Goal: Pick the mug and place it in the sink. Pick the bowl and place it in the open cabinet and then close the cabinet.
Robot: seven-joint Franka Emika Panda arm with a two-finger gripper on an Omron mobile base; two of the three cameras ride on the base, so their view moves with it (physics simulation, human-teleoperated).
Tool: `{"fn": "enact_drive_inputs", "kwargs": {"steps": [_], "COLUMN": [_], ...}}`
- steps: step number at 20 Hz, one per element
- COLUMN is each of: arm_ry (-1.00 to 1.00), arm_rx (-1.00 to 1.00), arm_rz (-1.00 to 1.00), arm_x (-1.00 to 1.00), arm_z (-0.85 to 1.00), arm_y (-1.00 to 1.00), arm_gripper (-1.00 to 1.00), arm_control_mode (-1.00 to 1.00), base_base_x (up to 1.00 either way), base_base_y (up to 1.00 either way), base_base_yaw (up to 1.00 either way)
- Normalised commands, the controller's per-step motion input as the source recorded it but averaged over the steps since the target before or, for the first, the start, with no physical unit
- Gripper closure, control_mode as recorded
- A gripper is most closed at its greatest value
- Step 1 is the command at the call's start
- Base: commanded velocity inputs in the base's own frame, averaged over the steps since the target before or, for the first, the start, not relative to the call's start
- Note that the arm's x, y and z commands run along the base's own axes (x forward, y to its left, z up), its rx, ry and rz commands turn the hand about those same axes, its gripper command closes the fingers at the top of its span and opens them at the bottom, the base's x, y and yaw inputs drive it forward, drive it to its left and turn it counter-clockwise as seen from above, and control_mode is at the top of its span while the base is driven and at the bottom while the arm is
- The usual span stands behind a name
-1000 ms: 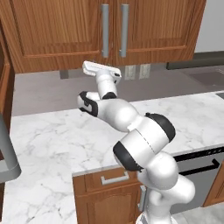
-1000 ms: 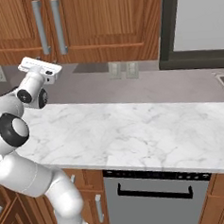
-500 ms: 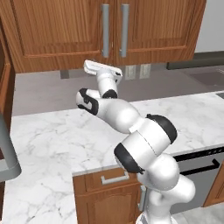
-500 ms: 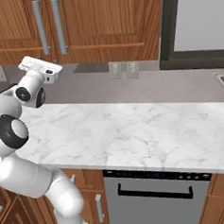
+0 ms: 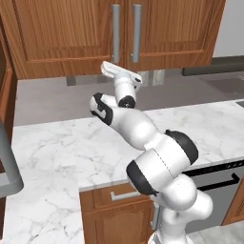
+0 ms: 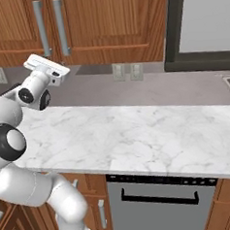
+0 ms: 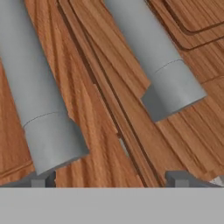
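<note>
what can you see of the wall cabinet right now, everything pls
The cabinet is brown wood with panelled doors, hung above the marble counter. Both doors look shut, meeting at a thin centre seam. Two long vertical grey bar handles flank that seam. In the hand view the handles' lower ends fill the frame, close up. The open pincer sits just below them, touching nothing visible.

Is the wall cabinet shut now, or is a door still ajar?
Shut: the cabinet doors lie flush, their two handles side by side with only a thin seam between.
</note>
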Motion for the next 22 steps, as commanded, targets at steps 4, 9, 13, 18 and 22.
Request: {"fn": "enact_drive_inputs", "kwargs": {"steps": [4, 9, 13, 18, 22], "arm_ry": [-0.01, 0.0, 0.0, 0.0, 0.0], "arm_rx": [0.0, 0.0, 0.0, 0.0, 0.0], "arm_rz": [0.0, 0.01, 0.04, 0.05, 0.09], "arm_x": [0.33, 0.84, 1.0, 1.0, 1.0], "arm_z": [0.09, 0.0, 0.0, 0.0, 0.0], "arm_y": [-0.52, -0.25, -0.25, -0.26, -0.32], "arm_gripper": [-1.0, -1.0, -1.0, -1.0, -1.0], "arm_control_mode": [-1.0, -1.0, -1.0, -1.0, -1.0], "base_base_x": [0.0, 0.0, 0.0, 0.0, 0.0], "base_base_y": [0.0, 0.0, 0.0, 0.0, 0.0], "base_base_yaw": [0.0, 0.0, 0.0, 0.0, 0.0]}}
